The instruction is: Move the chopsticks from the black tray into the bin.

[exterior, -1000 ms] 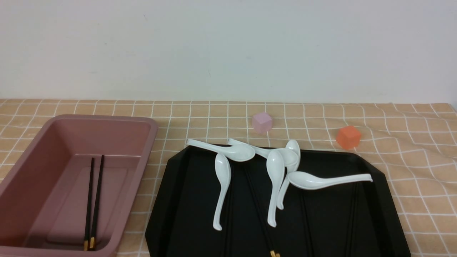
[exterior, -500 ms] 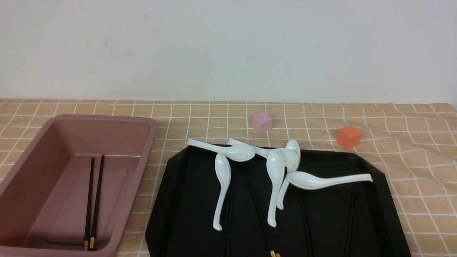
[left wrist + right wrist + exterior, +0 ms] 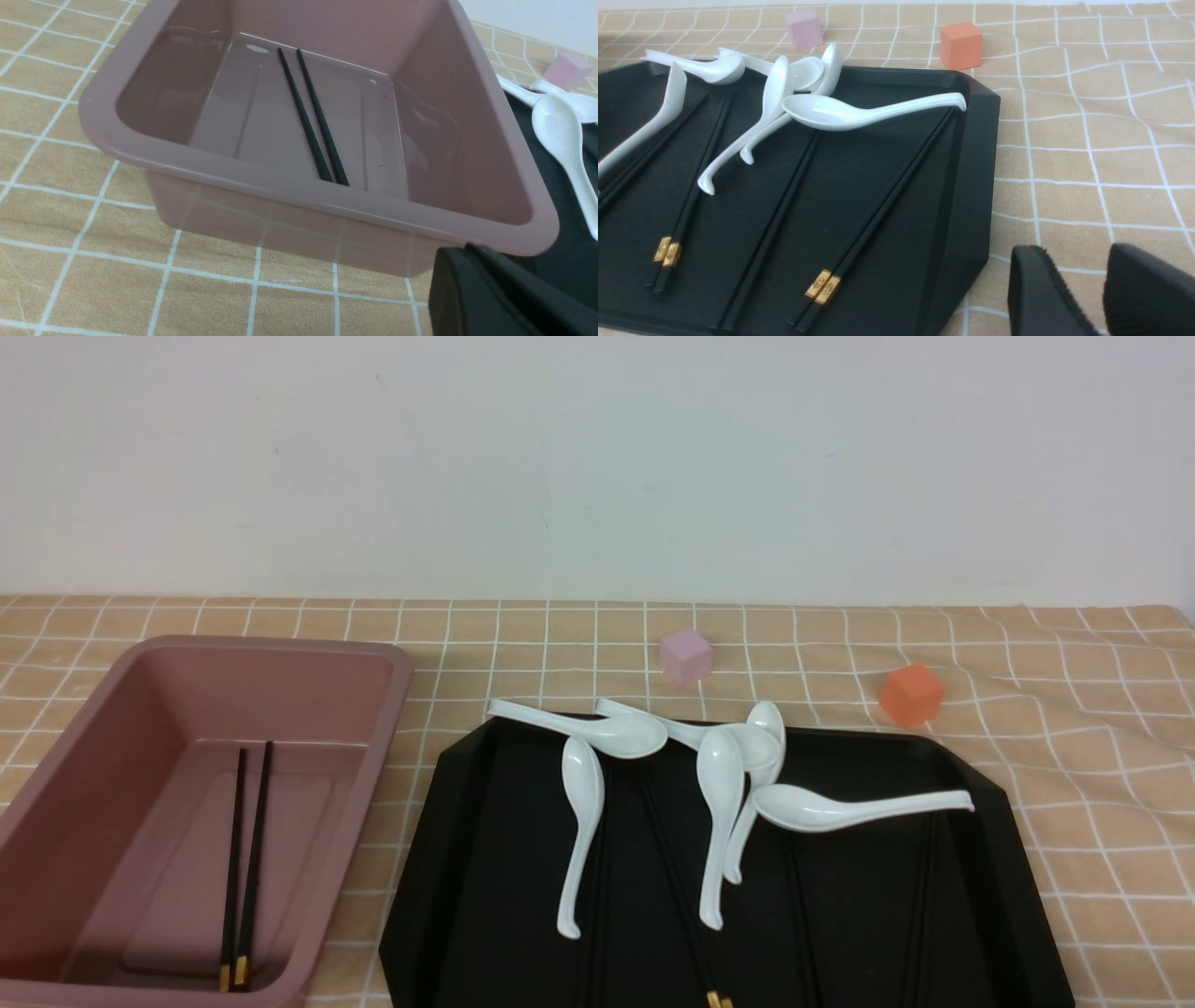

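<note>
Chopsticks (image 3: pixel 878 205) lie on the black tray (image 3: pixel 966 186) — beside the right gripper (image 3: pixel 1099 298), jaws narrowly parted, empty.

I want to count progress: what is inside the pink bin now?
Inside the bin lies one pair of black chopsticks, side by side on its floor, gold bands toward the robot. No spoons are in it. In the left wrist view, the near rim covers their banded ends.

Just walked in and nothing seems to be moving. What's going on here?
A two-armed robot is sorting chopsticks into the pink bin. One pair already lies in it. More chopsticks wait on the black tray, some under white spoons. Nothing is held now: the right claw is open beside the tray, off the table's cloth; the left claw barely shows.
</note>
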